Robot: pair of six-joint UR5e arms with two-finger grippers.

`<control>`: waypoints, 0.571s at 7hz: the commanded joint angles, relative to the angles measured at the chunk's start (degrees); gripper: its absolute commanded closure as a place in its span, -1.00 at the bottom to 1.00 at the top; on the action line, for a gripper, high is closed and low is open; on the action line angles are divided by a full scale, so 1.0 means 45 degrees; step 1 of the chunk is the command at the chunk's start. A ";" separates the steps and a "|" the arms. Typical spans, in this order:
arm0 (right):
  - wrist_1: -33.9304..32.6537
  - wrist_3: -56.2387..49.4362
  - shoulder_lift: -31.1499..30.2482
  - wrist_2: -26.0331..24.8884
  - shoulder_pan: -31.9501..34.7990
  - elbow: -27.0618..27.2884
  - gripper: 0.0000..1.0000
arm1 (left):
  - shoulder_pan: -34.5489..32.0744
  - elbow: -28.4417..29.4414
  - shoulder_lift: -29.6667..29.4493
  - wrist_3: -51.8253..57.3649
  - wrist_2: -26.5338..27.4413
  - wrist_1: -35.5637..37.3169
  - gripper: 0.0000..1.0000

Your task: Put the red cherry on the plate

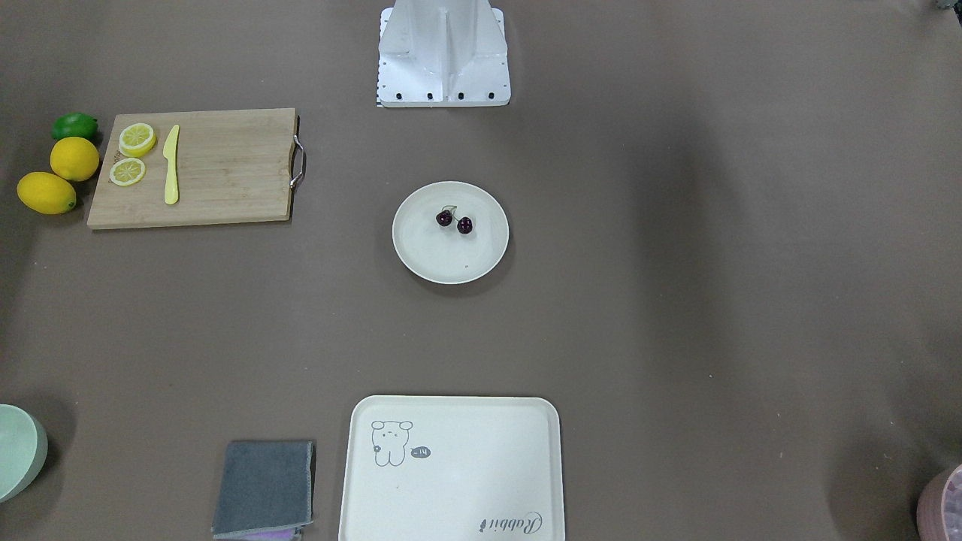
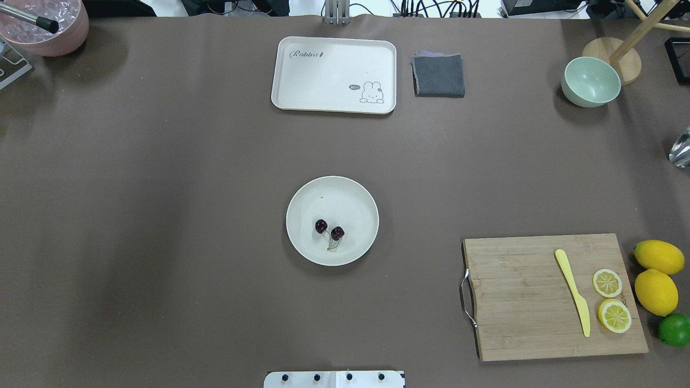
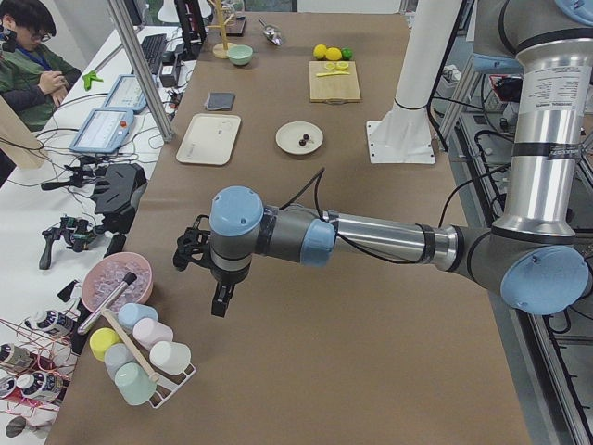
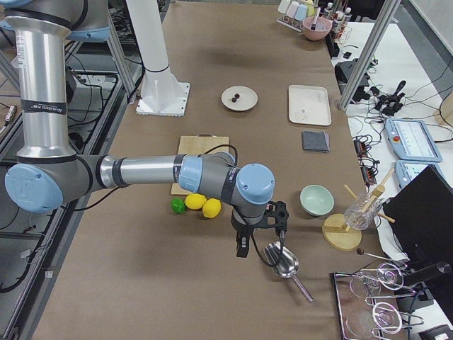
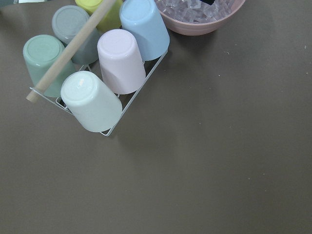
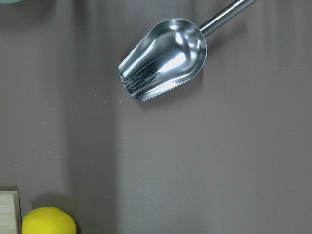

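Observation:
The red cherry (image 1: pixel 455 221) (image 2: pixel 329 230), two dark maroon fruits joined by a thin stem, lies inside the round cream plate (image 1: pixel 443 263) (image 2: pixel 347 196) at the table's middle, and nothing touches it. Both arms are far from it. My left gripper (image 3: pixel 220 309) hangs over the table's left end beside a cup rack. My right gripper (image 4: pixel 241 251) hangs over the right end next to a metal scoop. Neither gripper shows in the overhead, front or wrist views, so I cannot tell whether either is open or shut.
A wooden cutting board (image 2: pixel 539 296) holds lemon slices and a yellow knife (image 2: pixel 573 291), with lemons (image 2: pixel 655 291) and a lime beside it. A rabbit tray (image 2: pixel 334 73), grey cloth (image 2: pixel 439 75), green bowl (image 2: pixel 590 82), pink ice bowl (image 5: pixel 200 14), cup rack (image 5: pixel 97 73) and scoop (image 6: pixel 163 58) ring the edges. A person sits beyond the table.

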 commanded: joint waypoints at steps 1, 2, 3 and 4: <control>0.0000 -0.0017 0.0013 0.0000 0.0054 0.0035 -1.00 | 0.0000 -0.0042 -0.0039 -0.0003 0.0005 0.0003 -0.96; 0.0000 0.0003 0.0033 0.0000 0.0093 0.0054 -1.00 | 0.0000 -0.0023 -0.0039 -0.0003 0.0006 0.0003 -0.96; 0.0000 0.0003 0.0052 0.0000 0.0112 0.0074 -1.00 | 0.0000 -0.0023 -0.0039 -0.0003 -0.0014 0.0003 -0.96; 0.0000 0.0003 0.0091 0.0000 0.0132 0.0055 -1.00 | -0.0019 -0.0120 0.0000 -0.0003 0.0005 0.0003 -0.96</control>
